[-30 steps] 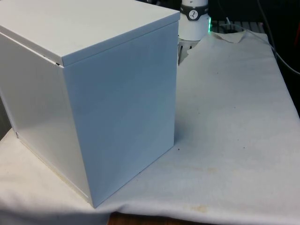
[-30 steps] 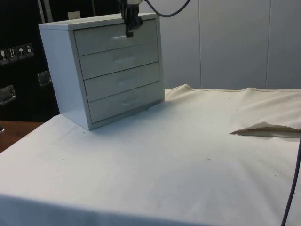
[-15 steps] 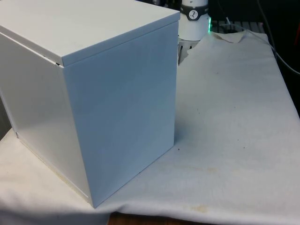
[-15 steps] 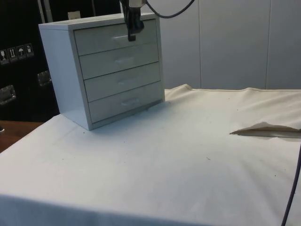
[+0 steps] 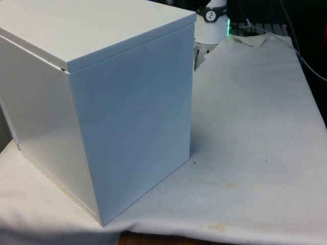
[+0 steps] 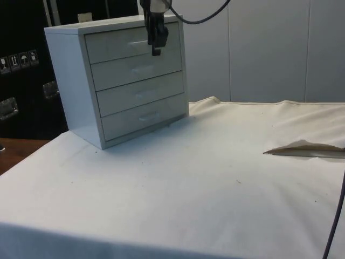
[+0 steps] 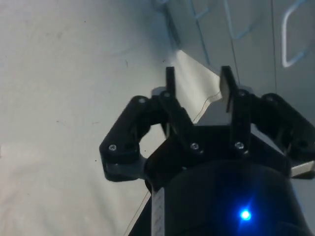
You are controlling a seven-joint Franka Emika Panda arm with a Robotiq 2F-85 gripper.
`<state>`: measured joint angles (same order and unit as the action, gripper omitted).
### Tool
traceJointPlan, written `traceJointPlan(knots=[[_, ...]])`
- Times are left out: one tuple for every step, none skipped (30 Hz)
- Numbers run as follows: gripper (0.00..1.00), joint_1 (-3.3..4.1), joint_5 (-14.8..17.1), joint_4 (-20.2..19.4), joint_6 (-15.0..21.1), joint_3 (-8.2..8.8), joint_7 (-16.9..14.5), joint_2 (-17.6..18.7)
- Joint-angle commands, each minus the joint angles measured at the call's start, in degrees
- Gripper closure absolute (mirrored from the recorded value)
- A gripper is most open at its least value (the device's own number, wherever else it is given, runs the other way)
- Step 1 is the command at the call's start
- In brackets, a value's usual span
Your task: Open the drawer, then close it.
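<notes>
White chest of drawers (image 6: 118, 81) stands on the cloth-covered desk (image 6: 215, 178), all four drawers flush and shut; the top drawer (image 6: 132, 43) sits just behind the hand (image 6: 156, 47), its pull handle (image 6: 136, 44) close beside the fingertips. Hand hangs in front of the chest's upper face, pointing down, fingers (image 7: 170, 81) parted with a clear gap and holding nothing; the remaining drawers lie below it, and open cloth spreads away from the chest.

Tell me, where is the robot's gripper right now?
In the side view, the gripper hangs in front of the chest of drawers, by the top drawer.
</notes>
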<state>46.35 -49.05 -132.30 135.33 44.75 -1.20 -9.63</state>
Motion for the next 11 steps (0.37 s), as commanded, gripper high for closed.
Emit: traceJointPlan(knots=[[0.58, -0.23, -1.0, -0.2, -0.2, -0.29, 0.9, -0.3], [0.48, -0.23, -1.1, -0.2, -0.2, -0.34, 1.0, -0.3], [0.40, -0.23, -1.1, -0.2, -0.2, -0.34, 1.0, -0.3], [0.35, -0.23, -1.1, -0.2, -0.2, -0.34, 1.1, -0.3], [0.30, -0.23, -1.1, -0.2, -0.2, -0.34, 1.1, -0.4], [0.25, -0.23, -1.1, -0.2, -0.2, -0.34, 1.1, -0.4], [0.20, -0.17, -1.1, -0.2, -0.3, -0.40, 1.2, -0.3], [0.15, -0.17, -0.9, -0.2, -0.2, -0.34, 1.1, -0.3], [0.10, -0.17, -0.8, -0.2, -0.2, -0.29, 1.0, -0.3], [0.05, 0.00, -0.1, -0.2, 0.0, -0.11, 0.5, -0.1], [0.01, -0.11, -0.6, -0.2, -0.1, -0.23, 0.9, -0.2]])
